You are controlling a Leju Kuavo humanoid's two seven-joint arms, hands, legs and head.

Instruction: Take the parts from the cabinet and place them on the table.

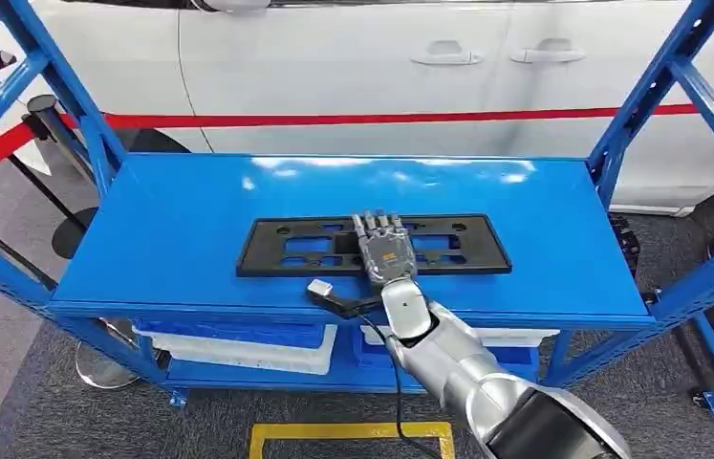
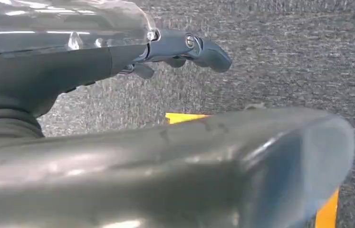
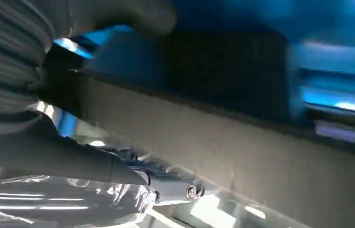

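The left hand (image 2: 185,50) hung over grey carpet, fingers extended and holding nothing. Just above the blue shelf top (image 1: 171,239), the right hand (image 1: 386,251) held the black license plate frame (image 1: 286,247), apparently gripping its near edge. The blurred right wrist view alone showed the thumb beneath it. Lifting was under way; transfer to the table remained.

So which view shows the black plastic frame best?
The head view: the whole black frame is held just above the blue shelf by the right hand. The right wrist view shows a blurred dark edge; the left wrist view faces carpet.
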